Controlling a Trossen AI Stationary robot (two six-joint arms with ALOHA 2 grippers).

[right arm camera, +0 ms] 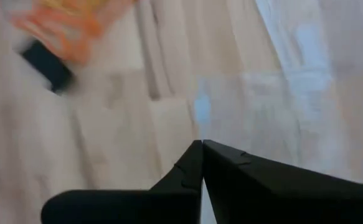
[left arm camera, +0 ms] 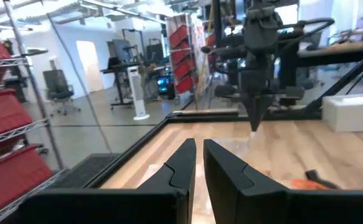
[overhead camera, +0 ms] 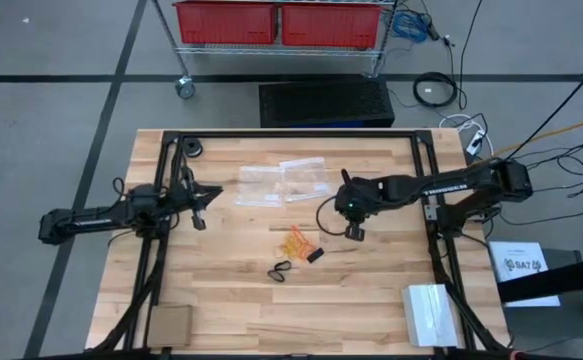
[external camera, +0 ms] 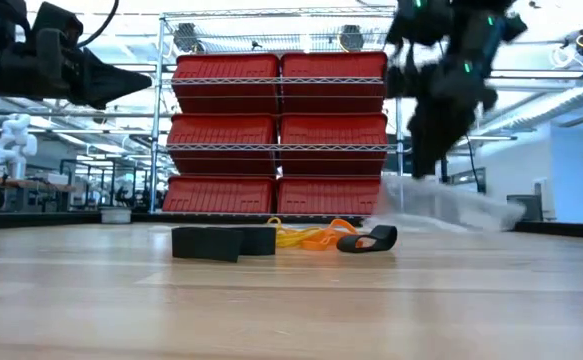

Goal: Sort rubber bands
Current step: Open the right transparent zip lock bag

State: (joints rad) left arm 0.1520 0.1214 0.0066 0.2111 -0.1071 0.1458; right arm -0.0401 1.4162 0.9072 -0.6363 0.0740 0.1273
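Your right hand [overhead camera: 355, 233], fingers pressed together and holding nothing, hangs just beside the orange rubber bands [overhead camera: 298, 240] mid-bench; your left hand [overhead camera: 200, 222], fingers narrowly parted, waits well apart from them.

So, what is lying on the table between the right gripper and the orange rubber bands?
A black rubber band: in the high view, it lies between the right gripper and the orange rubber bands. The clear bags lie further back.
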